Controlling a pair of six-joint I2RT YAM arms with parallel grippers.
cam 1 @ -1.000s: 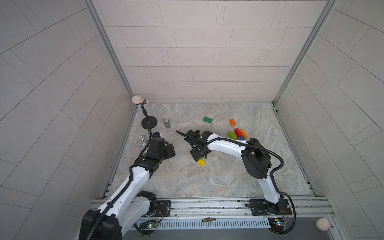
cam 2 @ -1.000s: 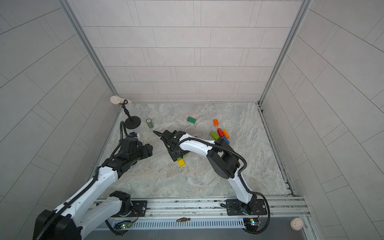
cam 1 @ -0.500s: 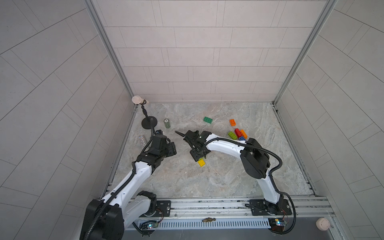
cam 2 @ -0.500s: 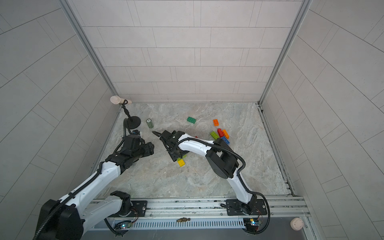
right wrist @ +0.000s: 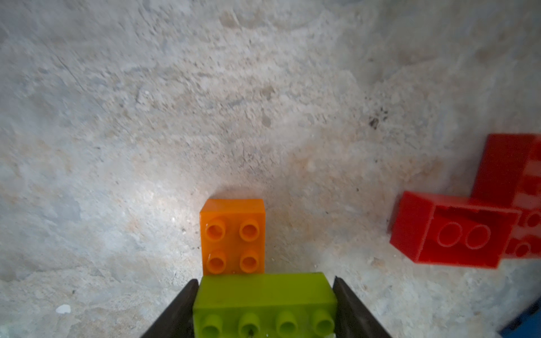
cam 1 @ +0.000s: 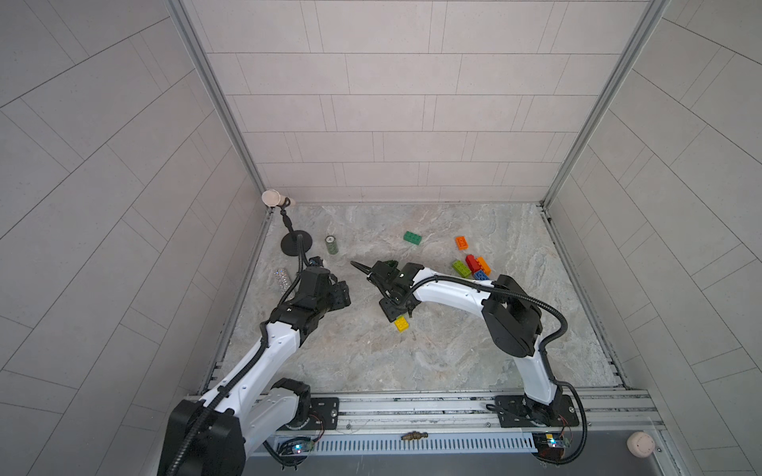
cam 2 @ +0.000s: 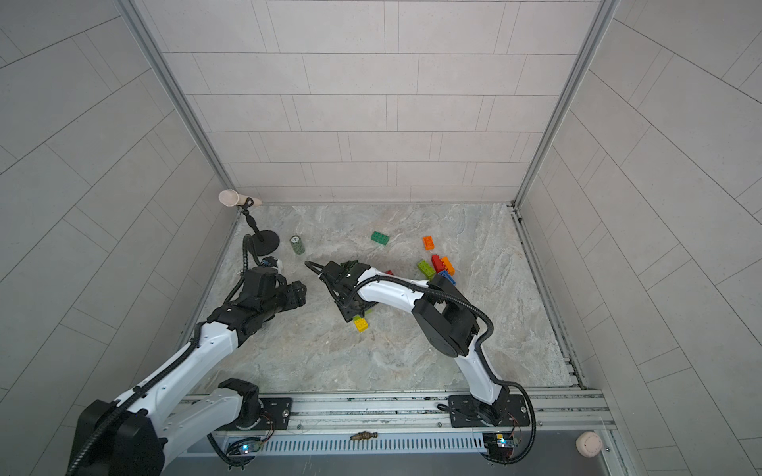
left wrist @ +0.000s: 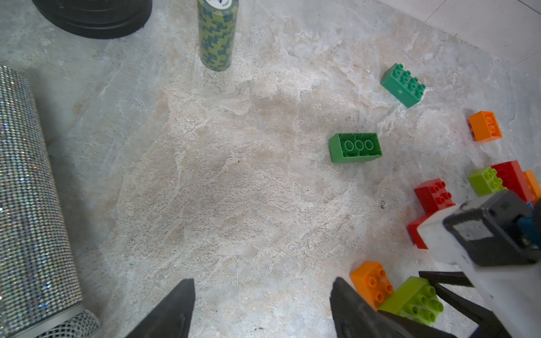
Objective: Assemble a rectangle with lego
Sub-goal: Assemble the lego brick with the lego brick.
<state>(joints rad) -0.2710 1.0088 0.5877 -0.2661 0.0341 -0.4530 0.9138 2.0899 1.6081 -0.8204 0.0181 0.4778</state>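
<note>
My right gripper (right wrist: 263, 285) is shut on a lime lego brick (right wrist: 265, 304), studs facing the camera. A small orange brick (right wrist: 233, 235) lies on the floor touching its far edge. In the left wrist view this pair shows as the orange brick (left wrist: 371, 284) and the lime brick (left wrist: 415, 301). From above, the right gripper (cam 1: 395, 308) hides them; a yellow brick (cam 1: 402, 324) lies beside it. My left gripper (left wrist: 263, 292) is open over bare floor, its place in a top view (cam 1: 344, 294) being left of the right gripper. Red bricks (right wrist: 456, 231) lie nearby.
Loose bricks: dark green (cam 1: 412, 238), orange (cam 1: 461, 242), a lime, red, orange and blue cluster (cam 1: 472, 266), and a green one upside down. A green can (cam 1: 331, 245), a glittery tube (cam 1: 283, 279) and a black stand base (cam 1: 295, 245) sit at the back left.
My left gripper has edged a little to the right, toward the right gripper. The right gripper has edged a little to the right and front, holding the lime brick.
</note>
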